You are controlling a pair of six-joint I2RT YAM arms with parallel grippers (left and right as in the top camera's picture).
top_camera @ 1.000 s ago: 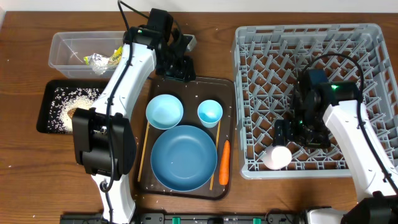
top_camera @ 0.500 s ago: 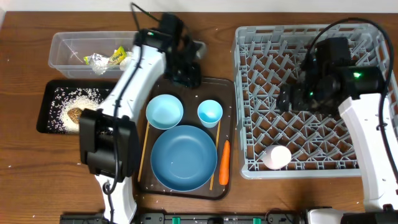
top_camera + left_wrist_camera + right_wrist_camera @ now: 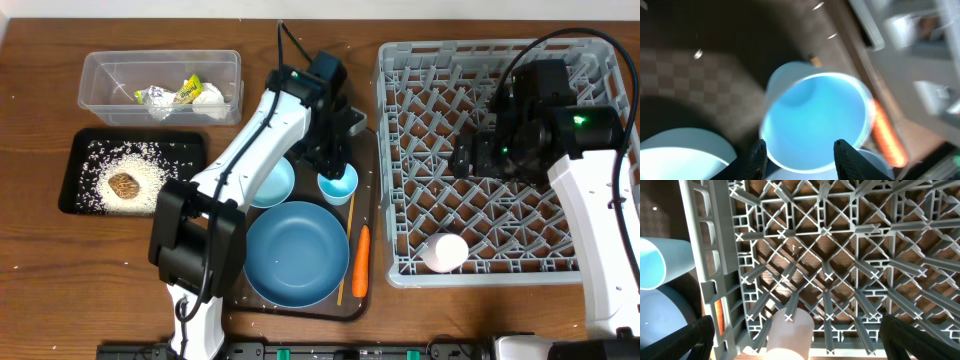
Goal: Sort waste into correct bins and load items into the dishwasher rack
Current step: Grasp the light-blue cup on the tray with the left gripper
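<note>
Blue cup stands mouth up on the dark brown serving tray, and my left gripper hangs right over it. On the left wrist feed its two fingers sit at the near side of the cup's rim, parted by a moderate gap that is narrower than the cup's mouth. They hold nothing, and I cannot tell whether they touch the rim. My right gripper hovers above the dishwasher rack. On its own wrist feed its fingers are spread wide at the two lower corners, with nothing between them.

I count two cups: the blue one on the serving tray and a pale pink cup in the rack's near left corner. There is one small light-blue bowl, just left of the blue cup and half under my left arm. One large blue plate lies in front of both. One orange carrot lies along the plate's right side, with one chopstick between them. I cannot make out a second chopstick.

Two bins stand to the left. The clear tub holds three scraps: a crumpled wad, a yellow-green wrapper and a white tissue. The black tray holds scattered rice and one brown lump.
</note>
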